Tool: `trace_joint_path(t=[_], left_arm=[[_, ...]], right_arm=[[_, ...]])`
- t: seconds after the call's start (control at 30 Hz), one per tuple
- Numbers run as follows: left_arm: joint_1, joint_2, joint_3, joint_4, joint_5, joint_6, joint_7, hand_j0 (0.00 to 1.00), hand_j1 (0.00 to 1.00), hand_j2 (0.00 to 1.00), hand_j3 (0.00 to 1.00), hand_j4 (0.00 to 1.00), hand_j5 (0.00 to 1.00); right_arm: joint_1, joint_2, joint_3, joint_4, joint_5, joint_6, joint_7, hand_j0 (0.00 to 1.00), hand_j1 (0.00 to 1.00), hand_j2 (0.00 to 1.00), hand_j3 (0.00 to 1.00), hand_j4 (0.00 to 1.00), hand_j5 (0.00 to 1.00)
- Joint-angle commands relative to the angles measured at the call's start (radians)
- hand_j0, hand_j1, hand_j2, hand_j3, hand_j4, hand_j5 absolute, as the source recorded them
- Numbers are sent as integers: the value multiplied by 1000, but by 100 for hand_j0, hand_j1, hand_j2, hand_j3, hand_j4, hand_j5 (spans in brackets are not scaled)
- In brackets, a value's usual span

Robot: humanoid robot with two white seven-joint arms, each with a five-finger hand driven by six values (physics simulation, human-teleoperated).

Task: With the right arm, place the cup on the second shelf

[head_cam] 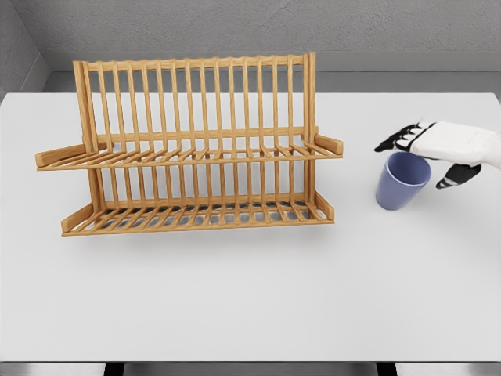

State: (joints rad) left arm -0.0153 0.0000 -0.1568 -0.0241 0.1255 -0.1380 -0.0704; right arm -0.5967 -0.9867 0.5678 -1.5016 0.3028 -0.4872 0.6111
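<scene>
White five-finger right hand (429,153) hovers just above rim of upright blue plastic cup (400,182), fingers spread, gripping nothing; wooden slatted two-tier rack (192,153) lies left.

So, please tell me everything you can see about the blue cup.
The blue cup is a plain, handleless tumbler with a matte, plastic-like look, narrowing toward its base. It stands on the white table, upright, its empty mouth facing up, to the right of the wooden rack and apart from it. The right robot hand is at its rim, with fingers spread; contact is unclear.
</scene>
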Motion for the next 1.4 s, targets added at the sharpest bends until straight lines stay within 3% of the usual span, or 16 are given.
trace_joint_path(t=[0.0, 0.37, 0.5, 0.8, 0.83, 0.9, 1.37], left_arm=[[0, 0, 0, 1, 0, 0, 0, 100, 100, 100, 100, 100, 100], [0, 0, 0, 0, 0, 0, 0, 100, 100, 100, 100, 100, 100], [0, 0, 0, 0, 0, 0, 0, 100, 100, 100, 100, 100, 100], [0, 0, 0, 0, 0, 0, 0, 100, 100, 100, 100, 100, 100], [0, 0, 0, 0, 0, 0, 0, 100, 100, 100, 100, 100, 100], [0, 0, 0, 0, 0, 0, 0, 100, 100, 100, 100, 100, 100], [0, 0, 0, 0, 0, 0, 0, 100, 100, 100, 100, 100, 100]], right_arm=[[0, 6, 17, 9, -4, 2, 0, 100, 100, 100, 100, 100, 100], [-15, 31, 41, 32, -4, 4, 0, 100, 100, 100, 100, 100, 100], [-43, 43, 78, 73, -4, 2, 0, 100, 100, 100, 100, 100, 100], [-44, 43, 83, 73, -4, 4, 0, 100, 100, 100, 100, 100, 100], [-44, 43, 83, 73, -2, 4, 0, 88, 88, 88, 88, 88, 88], [-44, 42, 81, 73, -2, 4, 0, 78, 78, 78, 78, 78, 78], [-57, 31, 72, 64, -1, 1, 0, 70, 70, 70, 70, 70, 70]])
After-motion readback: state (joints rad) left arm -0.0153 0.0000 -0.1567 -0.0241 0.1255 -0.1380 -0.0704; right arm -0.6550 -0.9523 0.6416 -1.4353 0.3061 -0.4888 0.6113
